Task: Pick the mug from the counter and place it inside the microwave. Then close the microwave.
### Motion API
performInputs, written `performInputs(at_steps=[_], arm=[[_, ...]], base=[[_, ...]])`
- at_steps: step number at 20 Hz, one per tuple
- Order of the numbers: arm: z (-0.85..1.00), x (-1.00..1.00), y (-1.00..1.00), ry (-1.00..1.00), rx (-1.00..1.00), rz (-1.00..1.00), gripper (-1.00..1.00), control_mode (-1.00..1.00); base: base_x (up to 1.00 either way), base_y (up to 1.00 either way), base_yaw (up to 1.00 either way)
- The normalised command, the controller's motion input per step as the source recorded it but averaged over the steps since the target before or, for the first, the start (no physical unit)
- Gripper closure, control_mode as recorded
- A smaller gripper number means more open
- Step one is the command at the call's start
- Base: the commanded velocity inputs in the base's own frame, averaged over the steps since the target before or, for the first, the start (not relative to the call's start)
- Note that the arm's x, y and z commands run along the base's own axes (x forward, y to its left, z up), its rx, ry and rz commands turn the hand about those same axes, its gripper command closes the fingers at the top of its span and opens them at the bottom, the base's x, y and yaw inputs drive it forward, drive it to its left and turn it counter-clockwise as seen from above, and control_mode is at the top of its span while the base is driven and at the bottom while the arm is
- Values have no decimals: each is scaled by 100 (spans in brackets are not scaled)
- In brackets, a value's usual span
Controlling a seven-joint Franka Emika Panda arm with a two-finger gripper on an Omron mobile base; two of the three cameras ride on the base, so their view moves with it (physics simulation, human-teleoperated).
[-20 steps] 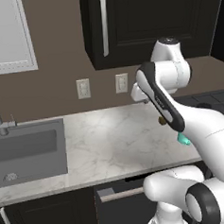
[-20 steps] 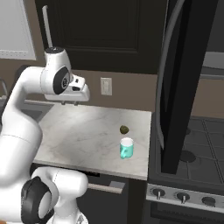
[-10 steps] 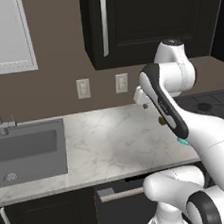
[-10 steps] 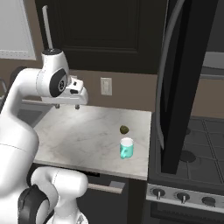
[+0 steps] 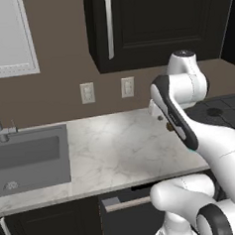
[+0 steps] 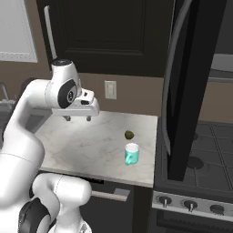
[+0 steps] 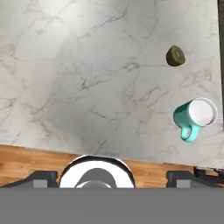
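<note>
The teal mug (image 6: 132,154) stands upright on the marble counter (image 6: 86,145) near its right end, its handle toward the counter's front edge. In the hand view the mug (image 7: 194,117) lies at the right, seen from above. My gripper (image 6: 78,118) hangs open above the middle of the counter, left of the mug and well apart from it, with nothing between its fingers. Its two dark fingertips (image 7: 41,177) stand wide apart at the bottom of the hand view. The microwave's dark door (image 6: 182,91) with its curved handle stands swung open to the right of the mug.
A small olive-brown lump (image 6: 129,134) lies just behind the mug, also seen in the hand view as the lump (image 7: 175,56). A grey sink (image 5: 27,155) sits at the counter's left. The black stovetop (image 6: 200,154) lies under the open door. Dark wall cabinets (image 5: 152,22) hang above.
The jaws have spread from about half open to wide open. The hand has dropped a little and now points down at the counter.
</note>
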Motion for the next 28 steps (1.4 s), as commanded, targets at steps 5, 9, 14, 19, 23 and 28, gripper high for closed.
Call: performInputs(at_steps=[5, 9, 14, 19, 23, 28], arm=[[-22, 0, -60, 10, -5, -8, -100, -100], [-18, 0, -62, 15, -4, -11, -100, -100], [-17, 0, -55, 17, -5, -16, -100, -100], [-20, 10, -45, 18, -2, -19, -100, -100], [-37, 3, -34, 6, 0, -14, -100, -100], [-45, 0, -3, -3, 7, -2, -100, -100]], base=[[0, 0, 0], [0, 0, 0], [0, 0, 0], [0, 0, 0], [0, 0, 0], [0, 0, 0]])
